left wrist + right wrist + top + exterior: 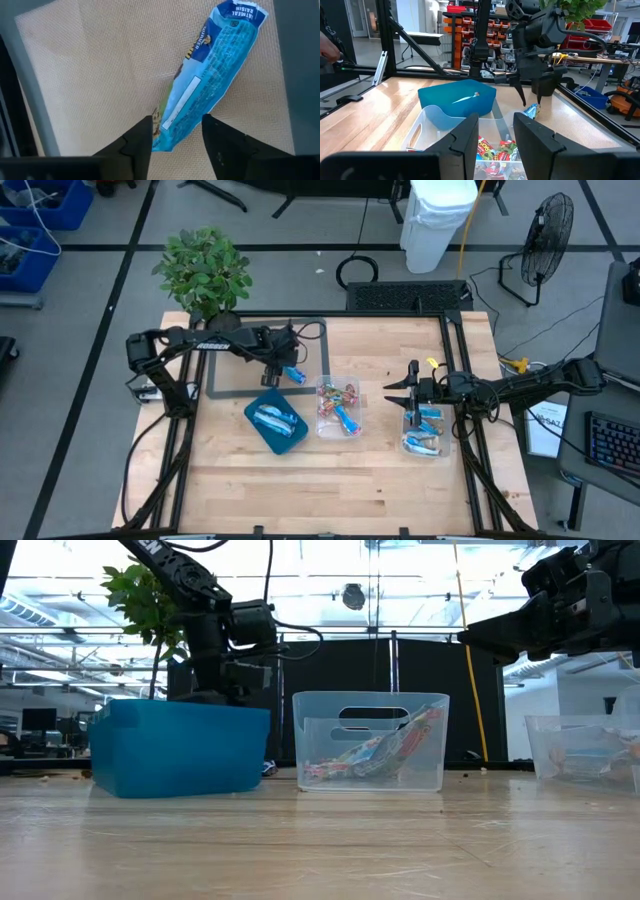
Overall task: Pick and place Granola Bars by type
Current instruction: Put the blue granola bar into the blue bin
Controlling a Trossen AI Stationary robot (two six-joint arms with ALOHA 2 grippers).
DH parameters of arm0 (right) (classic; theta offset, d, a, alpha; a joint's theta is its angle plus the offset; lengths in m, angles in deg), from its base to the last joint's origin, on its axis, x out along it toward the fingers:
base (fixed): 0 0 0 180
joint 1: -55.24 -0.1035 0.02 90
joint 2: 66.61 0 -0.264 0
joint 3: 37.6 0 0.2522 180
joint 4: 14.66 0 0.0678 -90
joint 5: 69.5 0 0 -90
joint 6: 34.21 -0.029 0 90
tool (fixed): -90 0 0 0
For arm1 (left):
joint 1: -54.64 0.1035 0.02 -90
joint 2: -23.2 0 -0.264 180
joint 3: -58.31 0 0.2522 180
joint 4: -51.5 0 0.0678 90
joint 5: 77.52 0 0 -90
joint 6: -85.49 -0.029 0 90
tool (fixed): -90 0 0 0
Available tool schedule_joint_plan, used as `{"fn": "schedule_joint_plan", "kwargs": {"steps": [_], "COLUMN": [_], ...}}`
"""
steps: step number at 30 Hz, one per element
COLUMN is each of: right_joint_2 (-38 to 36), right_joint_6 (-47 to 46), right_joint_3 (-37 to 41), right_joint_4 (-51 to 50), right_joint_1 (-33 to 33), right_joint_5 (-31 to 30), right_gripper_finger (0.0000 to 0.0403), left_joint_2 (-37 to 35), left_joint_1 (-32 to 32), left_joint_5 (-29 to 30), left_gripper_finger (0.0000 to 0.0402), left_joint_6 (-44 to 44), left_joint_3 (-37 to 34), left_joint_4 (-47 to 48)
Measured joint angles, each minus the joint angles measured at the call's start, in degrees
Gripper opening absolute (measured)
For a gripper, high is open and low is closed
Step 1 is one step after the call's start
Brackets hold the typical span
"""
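Note:
My left gripper (283, 372) hangs over the grey-framed mesh mat (235, 365), closing on a light blue-and-white granola bar (210, 75). The same bar (532, 110) shows below the left fingers in the right wrist view. Other light blue bars (277, 420) lie in the teal tray (262, 438). Red and green multicoloured bars (335, 395) fill the middle clear tub (370, 740). Darker blue bars (425, 420) lie in the right clear tub (440, 448). My right gripper (495, 135) is open and empty, hovering by the right tub, pointing toward the middle tub. My left gripper is closing its two fingers on one end of the light blue bar, coming from above and pointing down. The bar stretches away from the fingers, slanting over the mesh mat. Its far end (240, 12) rests on the mat.
A potted plant (205, 270) stands at the table's far left corner behind the mat. The tray and two tubs sit in a row across the table's middle. Bare wood (330, 490) lies along the near edge. A keyboard (610, 445) sits off the table's right side.

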Motion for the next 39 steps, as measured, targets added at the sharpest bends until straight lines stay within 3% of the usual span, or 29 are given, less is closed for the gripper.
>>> {"fn": "schedule_joint_plan", "kwargs": {"steps": [9,20,28,37,39], "right_joint_2": [0.0,0.0,0.0,0.0,0.0], "right_joint_6": [0.0,0.0,0.0,0.0,0.0], "right_joint_3": [0.0,0.0,0.0,0.0,0.0], "right_joint_4": [0.0,0.0,0.0,0.0,0.0], "right_joint_1": [0.0,0.0,0.1,0.1,0.1], "right_joint_5": [0.0,0.1,0.1,0.0,0.0], "right_gripper_finger": [0.0114,0.0114,0.0114,0.0114,0.0114], "left_joint_2": [2.6,6.8,6.0,6.0,6.0], "left_joint_1": [0.3,0.3,0.2,-0.5,-0.7], "left_joint_5": [0.9,5.1,5.3,9.5,10.1], "left_gripper_finger": [0.0150,0.0183,0.0123,0.0023,0.0017], "left_joint_6": [2.2,1.9,2.0,3.8,5.2], "left_joint_3": [0.0,0.1,0.0,0.1,0.5], "left_joint_4": [-0.2,-1.3,-1.1,-1.2,-0.9]}}
